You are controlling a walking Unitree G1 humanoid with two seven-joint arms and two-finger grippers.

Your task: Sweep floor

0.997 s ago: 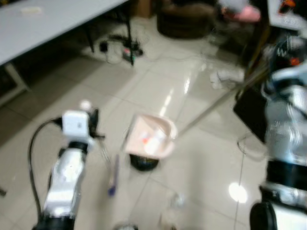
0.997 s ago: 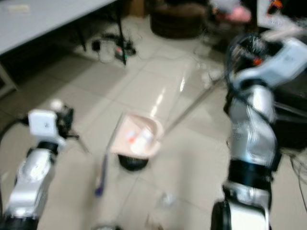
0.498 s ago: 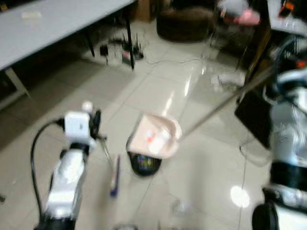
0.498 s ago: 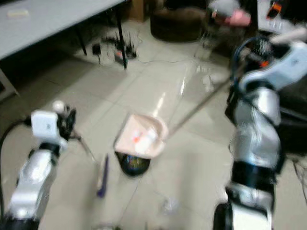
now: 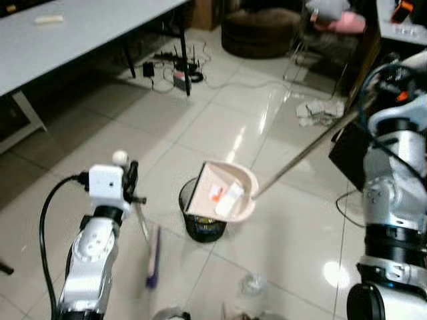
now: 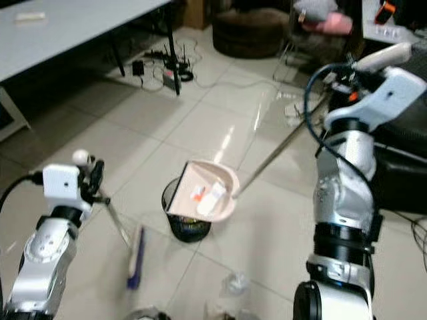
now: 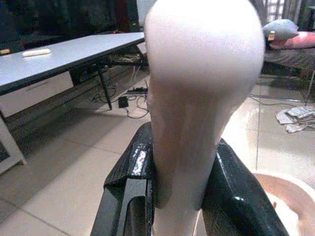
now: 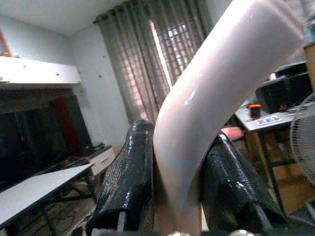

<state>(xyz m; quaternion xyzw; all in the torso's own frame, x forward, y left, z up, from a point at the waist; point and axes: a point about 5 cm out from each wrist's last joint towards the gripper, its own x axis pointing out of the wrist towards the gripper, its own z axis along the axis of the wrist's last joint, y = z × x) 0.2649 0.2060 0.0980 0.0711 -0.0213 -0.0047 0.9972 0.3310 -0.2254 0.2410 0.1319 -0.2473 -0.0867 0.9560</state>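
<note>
Since a second ago the dustpan (image 5: pixel 223 193) has shifted a little to the side above the black bin (image 5: pixel 200 220), which was mostly hidden beneath it before; its mouth tips down toward the rim with a white scrap and an orange-marked bit resting inside. The right arm is raised and bent at the elbow, forearm up beside the dark furniture, and the right pincer (image 8: pixel 172 196) is clenched on the dustpan handle (image 8: pixel 206 108), both black fingers (image 8: pixel 128 182) pressed against the pale curved grip. From that pincer the long metal shaft (image 5: pixel 303 155) slants down and away to the pan.

The left arm reaches forward with its wrist upright, and the left pincer (image 7: pixel 179 196) is clamped around the rounded top of the broom handle (image 7: pixel 197 88) (the knob shows just above the wrist block in the head views). Below that pincer the thin broom (image 6: pixel 135 257) angles down to the tiled floor (image 5: pixel 220 127), its blue head lying just beside the bin. Crumpled clear plastic (image 5: pixel 252 285) lies on the tiles near the robot's body. Well beyond both pincers stands a grey tabletop (image 5: pixel 73 33) with cables under it.
</note>
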